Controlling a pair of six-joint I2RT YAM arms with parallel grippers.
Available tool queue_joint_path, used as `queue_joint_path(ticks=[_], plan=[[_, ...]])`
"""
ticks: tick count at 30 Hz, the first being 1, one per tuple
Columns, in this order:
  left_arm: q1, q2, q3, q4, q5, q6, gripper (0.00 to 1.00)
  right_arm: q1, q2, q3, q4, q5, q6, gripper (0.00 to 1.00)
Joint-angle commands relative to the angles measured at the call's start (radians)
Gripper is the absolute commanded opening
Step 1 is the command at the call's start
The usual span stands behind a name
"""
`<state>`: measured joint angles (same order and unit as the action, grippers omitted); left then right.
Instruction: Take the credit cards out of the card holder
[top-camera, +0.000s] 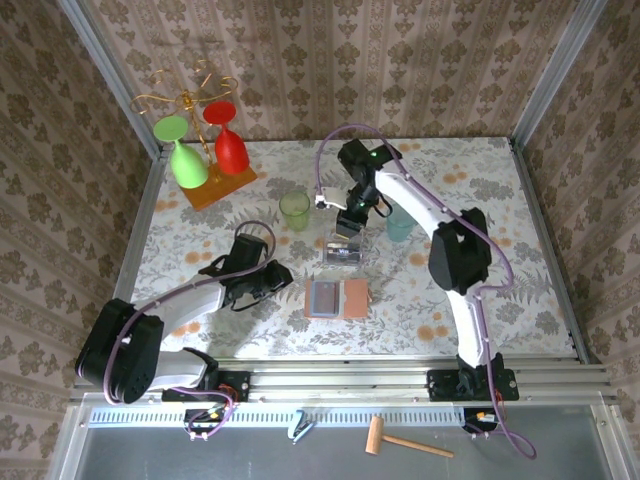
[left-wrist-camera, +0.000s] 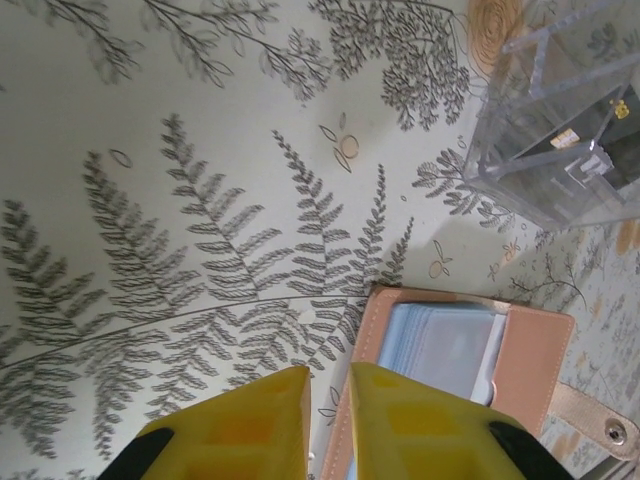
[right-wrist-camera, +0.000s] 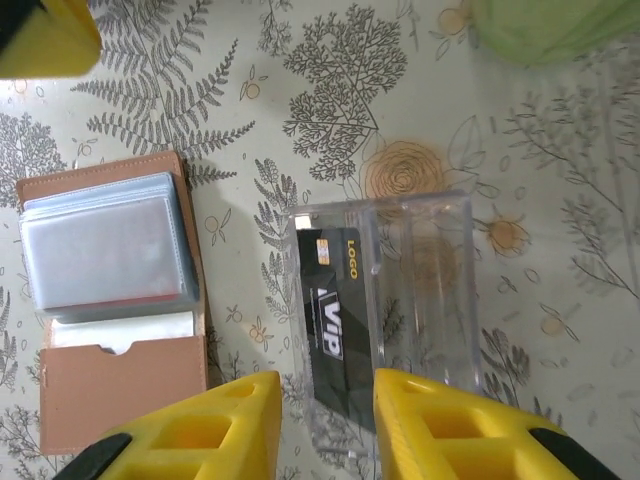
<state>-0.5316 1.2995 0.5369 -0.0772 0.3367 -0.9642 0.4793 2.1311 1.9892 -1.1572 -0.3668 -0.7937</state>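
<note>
The card holder lies open on the tablecloth, salmon-pink outside with grey-blue pockets inside. A thin red edge shows under those pockets. Just beyond it stands a clear plastic box with a dark credit card marked VIP standing inside it. My right gripper hovers over that box, open, with the card below the gap and free of the fingers. My left gripper is low at the card holder's left edge, its jaws a narrow gap apart with tablecloth and the holder's edge showing between them.
A green cup and a teal cup stand behind the clear box. At the back left is a glass rack on an orange base with a green and a red glass. Patterned walls close the table's sides.
</note>
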Motion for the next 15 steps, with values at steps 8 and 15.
queue_joint_path(ticks=[8, 15], plan=[[-0.087, 0.048, 0.032, 0.056, -0.014, -0.023, 0.18, 0.026, -0.34, -0.472, 0.479, 0.0, 0.486, 0.3], [-0.13, 0.091, 0.037, 0.097, -0.012, -0.04, 0.18, 0.098, -0.485, -0.734, 0.696, 0.087, 0.881, 0.25]])
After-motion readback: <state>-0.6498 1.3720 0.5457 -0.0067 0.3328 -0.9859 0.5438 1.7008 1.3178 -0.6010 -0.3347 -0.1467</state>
